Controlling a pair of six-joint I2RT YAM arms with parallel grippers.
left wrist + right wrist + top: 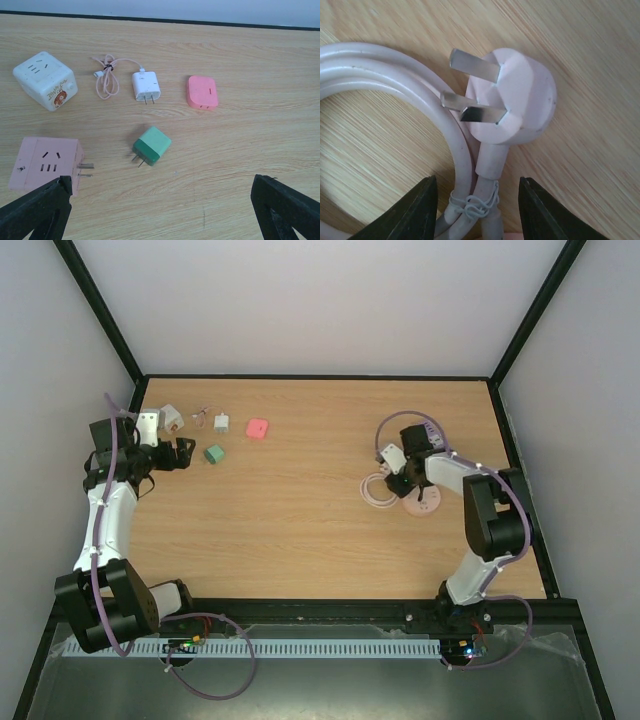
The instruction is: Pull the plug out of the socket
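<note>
The pale pink round socket base point(422, 506) lies at the right of the table, partly hidden under my right gripper point(396, 483). Its thin pale-pink cable point(376, 491) lies coiled to the left of it. In the right wrist view the cable point(395, 75) ends in a three-pin plug point(517, 97) that lies free on the wood with its pins bare. My right gripper point(479, 215) is open, with one finger on each side of the tied cable and holding nothing. The outlet block is partly in view just behind my right gripper. My left gripper point(160, 215) is open and empty, far to the left.
At the back left lie a white cube adapter point(45, 80), a pink cube adapter point(45, 162), a white charger point(146, 86) with a pink cord, a pink charger point(202, 92) and a green charger point(151, 145). Walls enclose the table on three sides.
</note>
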